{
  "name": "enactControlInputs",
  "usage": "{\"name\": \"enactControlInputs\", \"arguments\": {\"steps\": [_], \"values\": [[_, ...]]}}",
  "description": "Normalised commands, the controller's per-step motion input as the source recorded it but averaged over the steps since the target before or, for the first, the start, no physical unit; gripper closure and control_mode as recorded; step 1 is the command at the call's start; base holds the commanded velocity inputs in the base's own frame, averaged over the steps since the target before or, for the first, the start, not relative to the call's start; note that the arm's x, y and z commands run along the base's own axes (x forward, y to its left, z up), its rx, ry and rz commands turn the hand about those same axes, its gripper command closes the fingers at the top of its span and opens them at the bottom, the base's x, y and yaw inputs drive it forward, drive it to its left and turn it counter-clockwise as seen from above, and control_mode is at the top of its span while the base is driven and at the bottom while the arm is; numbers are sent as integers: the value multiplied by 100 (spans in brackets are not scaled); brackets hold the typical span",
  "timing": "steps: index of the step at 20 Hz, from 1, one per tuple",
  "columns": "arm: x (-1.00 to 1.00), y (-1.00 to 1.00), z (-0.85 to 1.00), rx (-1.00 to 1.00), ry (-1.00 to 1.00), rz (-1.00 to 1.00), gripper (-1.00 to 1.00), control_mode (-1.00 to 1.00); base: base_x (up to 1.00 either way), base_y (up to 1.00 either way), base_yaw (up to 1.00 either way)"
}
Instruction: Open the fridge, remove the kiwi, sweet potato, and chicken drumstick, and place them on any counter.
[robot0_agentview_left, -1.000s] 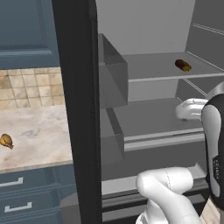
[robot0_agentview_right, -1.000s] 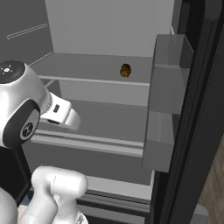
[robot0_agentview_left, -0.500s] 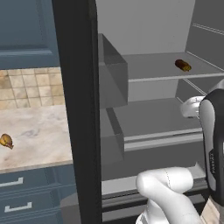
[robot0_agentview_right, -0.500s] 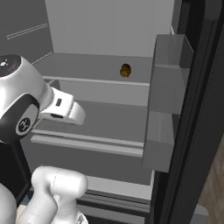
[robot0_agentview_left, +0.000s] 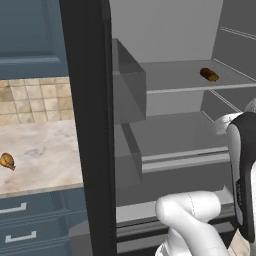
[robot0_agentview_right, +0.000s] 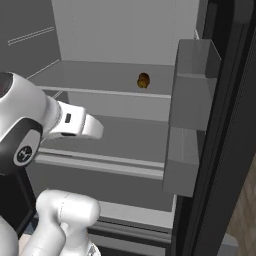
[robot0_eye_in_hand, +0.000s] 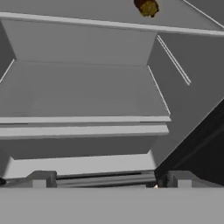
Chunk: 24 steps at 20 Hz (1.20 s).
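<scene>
Fingers spread wide and grasping nothing, the robot's hand (robot0_eye_in_hand: 99, 178) faces the fridge's (robot0_agentview_right: 120, 30) light grey interior, level with its lower shelf. On the upper shelf (robot0_agentview_left: 190, 82), toward the far right, lies the sweet potato (robot0_agentview_left: 209, 74), dark reddish-brown and alone. Left of the open black door (robot0_agentview_left: 90, 125), the golden chicken drumstick (robot0_agentview_left: 7, 161) rests on the beige marbled tabletop (robot0_agentview_left: 45, 155) above blue-grey drawers (robot0_agentview_left: 25, 222).

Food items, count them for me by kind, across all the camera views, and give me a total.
Chicken drumstick, lying on the counter: 1
Sweet potato, on the upper shelf of the open fridge: 1
Total: 2
</scene>
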Motion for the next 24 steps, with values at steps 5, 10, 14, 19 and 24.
{"name": "enactControlInputs", "arguments": {"steps": [5, 10, 14, 19, 24], "values": [[14, -21, 33, -1, -16, -1, -100, -100, 0, 0, 0], [17, -20, 60, 0, -7, 0, -100, -100, 0, 0, 0], [29, -14, 48, 0, 0, 0, -100, -100, 0, 0, 0], [44, -3, 12, 0, 0, 0, -100, -100, 0, 0, 0], [59, 0, 0, 0, 0, 0, -100, -100, 0, 0, 0]]}}
